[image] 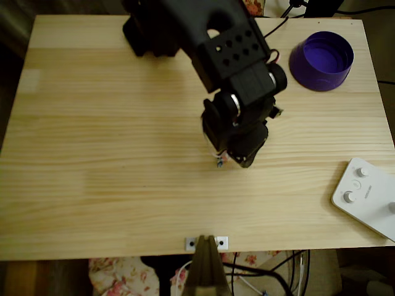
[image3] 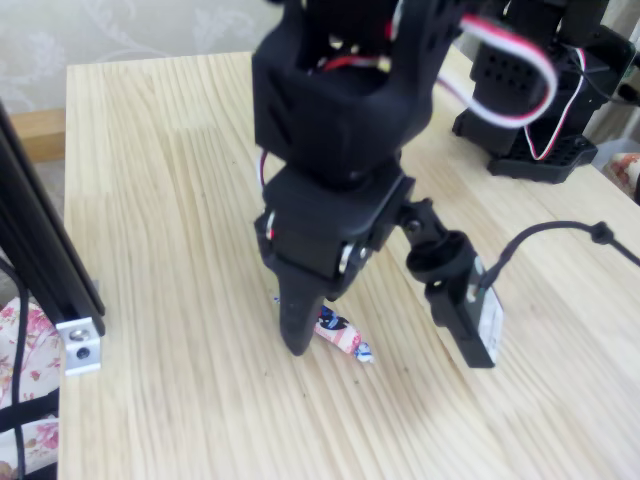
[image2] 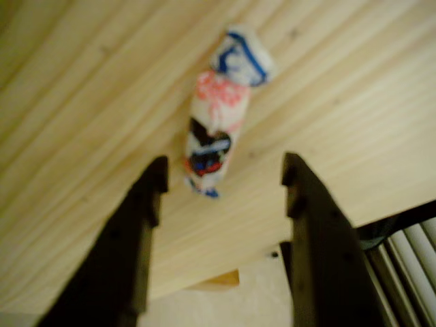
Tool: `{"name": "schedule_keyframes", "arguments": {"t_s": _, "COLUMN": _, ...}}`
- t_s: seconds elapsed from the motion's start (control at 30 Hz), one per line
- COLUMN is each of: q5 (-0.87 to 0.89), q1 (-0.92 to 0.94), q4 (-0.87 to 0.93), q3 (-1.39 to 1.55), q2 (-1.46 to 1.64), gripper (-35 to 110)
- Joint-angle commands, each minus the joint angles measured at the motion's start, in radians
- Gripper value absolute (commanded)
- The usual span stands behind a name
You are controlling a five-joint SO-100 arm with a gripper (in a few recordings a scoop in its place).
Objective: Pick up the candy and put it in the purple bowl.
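Here the gripper [image2: 221, 180] hangs with jaws spread apart, the candy [image2: 216, 129] lying loose on the table [image: 92, 154] between its tips near the middle. Overhead, the purple bowl [image: 322, 60] sits at the far right corner.

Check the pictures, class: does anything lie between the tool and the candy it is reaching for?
Nothing visible does. In the wrist view the candy lies on bare wooden table just ahead of the open tool, with only wood between them.
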Motion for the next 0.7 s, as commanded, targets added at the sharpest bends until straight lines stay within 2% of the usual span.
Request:
{"name": "schedule_keyframes", "arguments": {"t_s": 0.0, "q5": -0.017, "q1": 0.002, "q4": 0.018, "q3": -0.072, "q2": 0.035, "gripper": 23}}
{"name": "schedule_keyframes", "arguments": {"t_s": 0.5, "q5": 0.031, "q1": -0.009, "q4": -0.035, "q3": -0.028, "q2": -0.009, "gripper": 22}}
{"name": "schedule_keyframes", "arguments": {"t_s": 0.67, "q5": 0.044, "q1": -0.005, "q4": -0.055, "q3": -0.025, "q2": -0.012, "gripper": 16}}
